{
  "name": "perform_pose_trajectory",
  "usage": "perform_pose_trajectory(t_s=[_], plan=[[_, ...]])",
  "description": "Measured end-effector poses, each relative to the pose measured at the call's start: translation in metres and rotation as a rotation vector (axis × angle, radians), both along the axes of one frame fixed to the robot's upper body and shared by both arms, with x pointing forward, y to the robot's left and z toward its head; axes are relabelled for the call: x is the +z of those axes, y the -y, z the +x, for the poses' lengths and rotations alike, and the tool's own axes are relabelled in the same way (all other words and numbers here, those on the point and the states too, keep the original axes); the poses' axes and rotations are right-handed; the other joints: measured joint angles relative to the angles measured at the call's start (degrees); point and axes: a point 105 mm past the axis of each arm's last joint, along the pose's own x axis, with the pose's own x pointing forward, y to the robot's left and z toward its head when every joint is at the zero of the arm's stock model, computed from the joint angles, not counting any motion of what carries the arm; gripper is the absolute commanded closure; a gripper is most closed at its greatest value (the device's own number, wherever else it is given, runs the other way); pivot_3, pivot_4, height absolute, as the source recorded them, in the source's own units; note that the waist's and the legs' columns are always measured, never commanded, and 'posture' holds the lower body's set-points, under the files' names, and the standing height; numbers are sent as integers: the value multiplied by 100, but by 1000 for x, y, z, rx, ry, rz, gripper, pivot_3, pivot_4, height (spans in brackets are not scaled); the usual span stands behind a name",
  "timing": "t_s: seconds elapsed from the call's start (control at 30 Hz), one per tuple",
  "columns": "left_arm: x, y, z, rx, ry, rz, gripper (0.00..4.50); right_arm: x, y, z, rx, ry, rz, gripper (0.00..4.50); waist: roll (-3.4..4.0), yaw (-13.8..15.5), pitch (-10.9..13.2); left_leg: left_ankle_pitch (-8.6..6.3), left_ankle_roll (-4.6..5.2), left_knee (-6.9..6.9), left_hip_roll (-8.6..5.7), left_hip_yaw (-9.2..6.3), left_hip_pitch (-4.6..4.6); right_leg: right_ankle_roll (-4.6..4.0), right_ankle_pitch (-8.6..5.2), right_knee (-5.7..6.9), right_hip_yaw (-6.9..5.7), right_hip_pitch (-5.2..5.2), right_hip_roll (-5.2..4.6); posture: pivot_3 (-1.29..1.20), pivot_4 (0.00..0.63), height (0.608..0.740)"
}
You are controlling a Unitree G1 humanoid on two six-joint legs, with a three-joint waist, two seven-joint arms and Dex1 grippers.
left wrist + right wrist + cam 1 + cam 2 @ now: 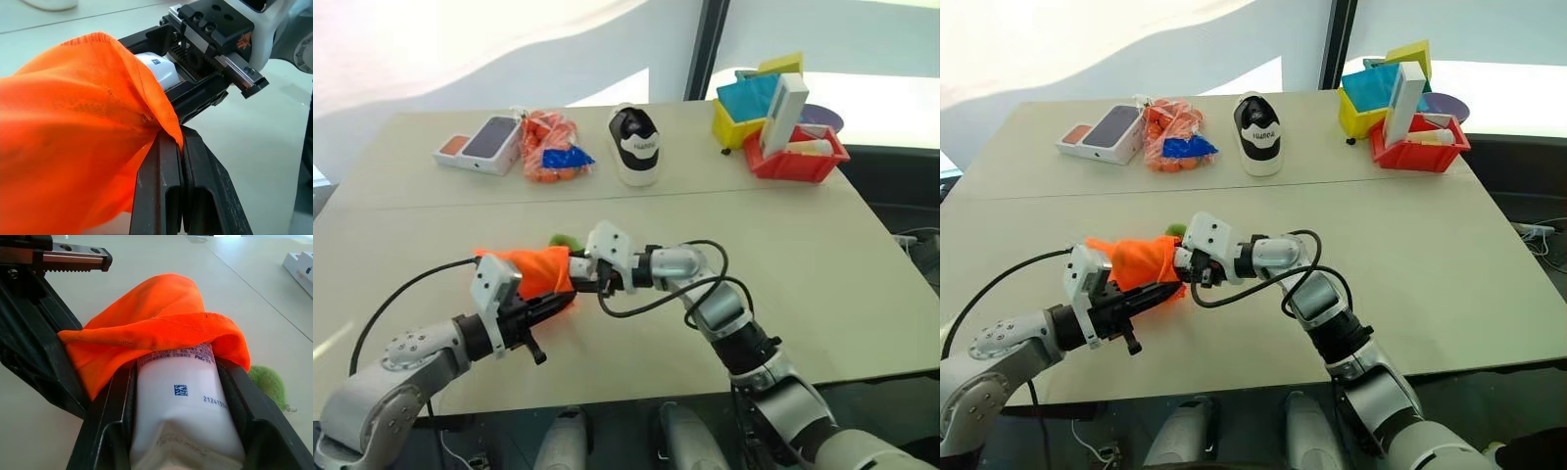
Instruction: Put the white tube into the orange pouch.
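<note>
Two black fingers of the right gripper (pixel 181 431) are clamping the smooth white tube (pixel 183 406), its front end sliding under the mesh-weave orange pouch (pixel 161 328). The left gripper (pixel 181 147) is pinching shut on the pouch's rim above the table (pixel 803 245).

Counting what's sitting here: one orange pouch (pixel 533 269), one white tube (pixel 183 416), one shoe (pixel 635 144), two bins (pixel 795 157), one boxed phone (pixel 481 145), one bag of orange bits (pixel 551 149).

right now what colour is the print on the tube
Blue: a small square code and digits on the white tube, clearest in the right wrist view.
</note>
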Motion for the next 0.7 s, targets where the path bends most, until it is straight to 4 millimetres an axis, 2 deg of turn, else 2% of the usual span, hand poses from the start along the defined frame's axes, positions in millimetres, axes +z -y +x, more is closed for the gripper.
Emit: perform_pose_trajectory(t_s=[0.23, 0.47, 0.7], plan=[[-7, -11, 1, 48, -14, 62, 4500, -9, -6, -4, -10, -40, -28, 2673, 0, -51, 0, 0, 0, -8, 0, 0, -1, 0, 0, 0, 0, -6, -1, 0, 150, 740], [-20, -15, 9, 137, -21, 110, 4500, -22, -19, 6, -104, -73, -57, 2673, 0, -105, 0, 0, 0, -6, -1, 0, -2, 0, 1, 1, 1, -6, -1, 0, 150, 740], [-23, -21, 11, 174, -24, 123, 4500, -25, -27, 8, -146, -94, -66, 2673, 0, -124, 0, 0, 0, -10, 0, 0, -2, 2, 1, 1, 1, -8, -1, 0, 150, 740]])
